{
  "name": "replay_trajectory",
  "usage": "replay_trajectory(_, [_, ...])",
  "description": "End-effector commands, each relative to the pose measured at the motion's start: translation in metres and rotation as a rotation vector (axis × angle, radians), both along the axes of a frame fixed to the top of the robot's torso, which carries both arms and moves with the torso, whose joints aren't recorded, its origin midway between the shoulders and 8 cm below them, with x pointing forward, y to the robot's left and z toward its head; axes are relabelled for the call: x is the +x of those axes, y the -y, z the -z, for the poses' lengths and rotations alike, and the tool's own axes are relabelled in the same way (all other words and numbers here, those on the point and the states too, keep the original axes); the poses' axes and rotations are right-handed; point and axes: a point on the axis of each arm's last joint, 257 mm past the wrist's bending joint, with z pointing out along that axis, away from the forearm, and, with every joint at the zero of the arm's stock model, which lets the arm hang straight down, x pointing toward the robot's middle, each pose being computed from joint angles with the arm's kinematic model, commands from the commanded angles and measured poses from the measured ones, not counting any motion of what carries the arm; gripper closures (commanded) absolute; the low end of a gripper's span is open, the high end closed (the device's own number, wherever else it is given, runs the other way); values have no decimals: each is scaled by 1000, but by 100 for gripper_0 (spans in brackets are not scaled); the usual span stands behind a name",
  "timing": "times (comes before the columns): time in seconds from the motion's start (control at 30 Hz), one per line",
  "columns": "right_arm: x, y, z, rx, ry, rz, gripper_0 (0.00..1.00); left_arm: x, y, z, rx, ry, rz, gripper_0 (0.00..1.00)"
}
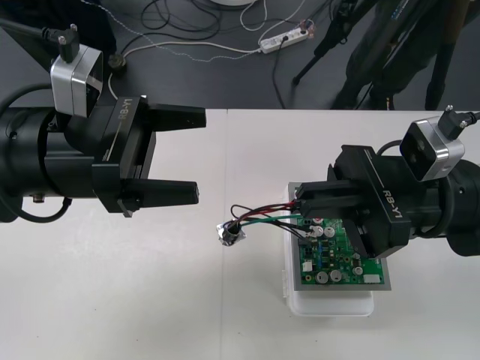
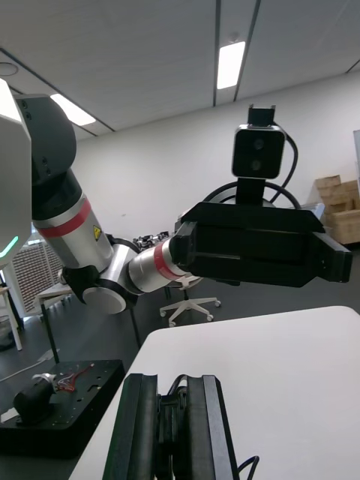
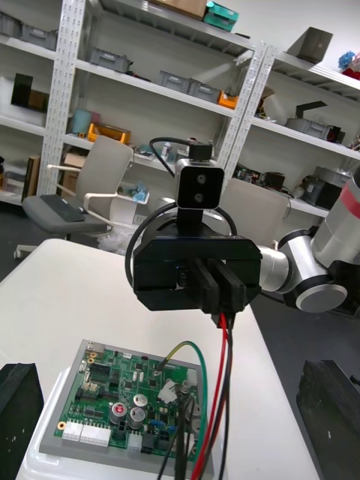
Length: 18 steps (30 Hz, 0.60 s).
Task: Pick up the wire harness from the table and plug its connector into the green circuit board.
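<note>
— Right pincer (image 1: 301, 204)?
— Mine. Clamped on the harness (image 1: 259, 212) wires, above the far-left corner of the green board (image 1: 341, 259). Its socket (image 1: 231, 233) hangs in the air, just left of the board. Plug: can't tell if seated.
— Left pincer (image 1: 187, 154)?
— Fingers wide apart, over the table, well left.

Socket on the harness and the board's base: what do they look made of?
On the harness, the socket looks like bare metal: shiny silver glints. The base looks like plastic, white, faintly translucent at its edge; not certain.
</note>
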Motion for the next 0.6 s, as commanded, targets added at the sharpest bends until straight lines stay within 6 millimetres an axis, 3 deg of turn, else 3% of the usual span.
replay_trajectory(0.03, [3,-1,-15,40,47,44,99,-16,-2,1,-28,139,46,0])
replay_trajectory(0.6, [21,-11,-18,27,109,227,97,-25,1,5,-22,272,80,0])
